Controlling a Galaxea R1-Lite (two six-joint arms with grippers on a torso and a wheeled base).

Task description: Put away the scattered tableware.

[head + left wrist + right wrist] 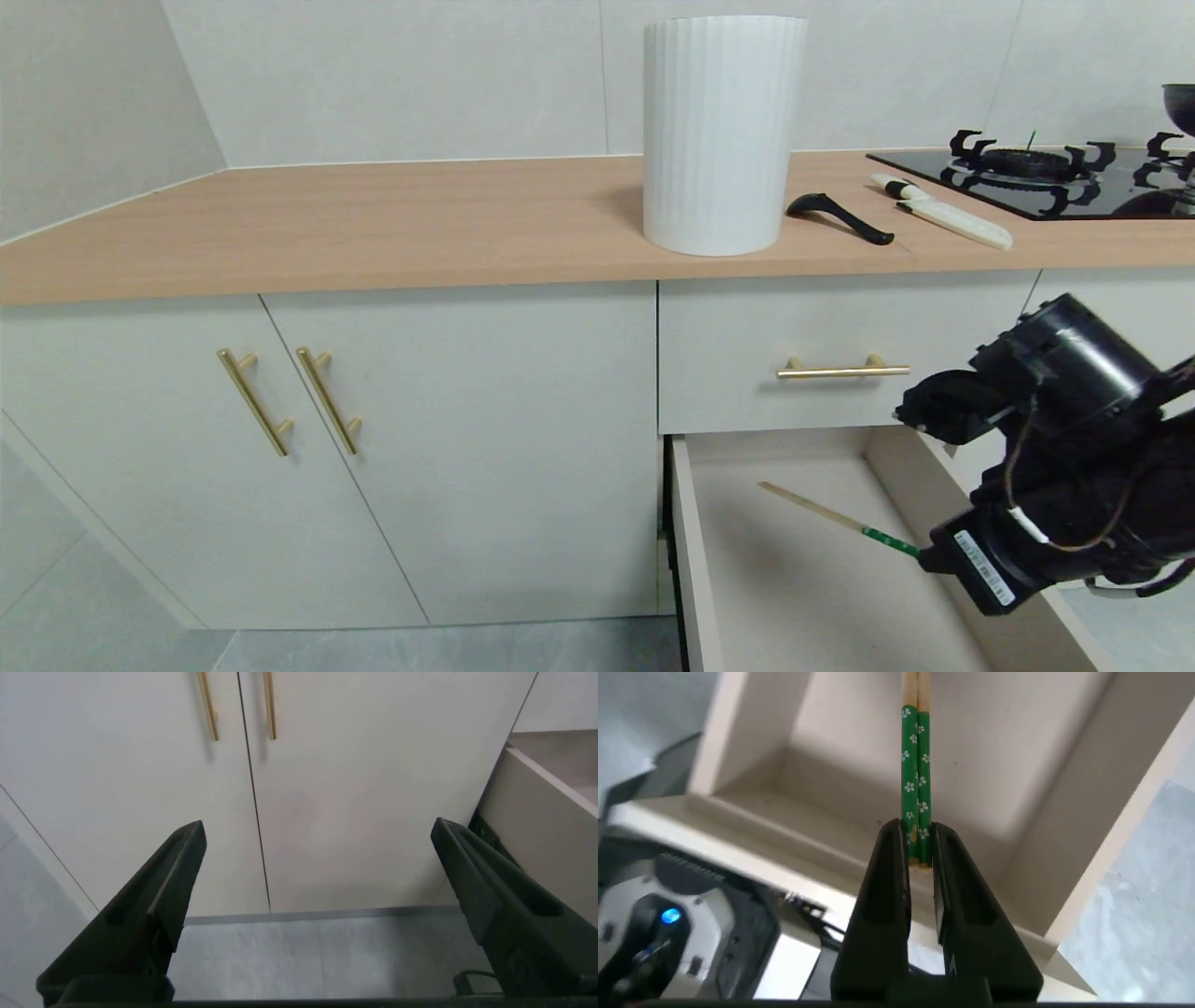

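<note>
Right gripper (918, 833) around chopsticks (915, 756), above drawer (1013, 751)

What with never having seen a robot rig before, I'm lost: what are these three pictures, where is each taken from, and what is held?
This is a two-armed robot at a kitchen cabinet. The wide picture comes from a camera on its head; the other two come from cameras on its wrists, looking along each arm's jaws. The right arm is at the open drawer, jaws shut on green-ended chopsticks. The left arm's jaws stand open, holding nothing, facing the cabinet doors. On the counter stands a white ribbed canister, with a black utensil and a pale knife lying beside it.
</note>
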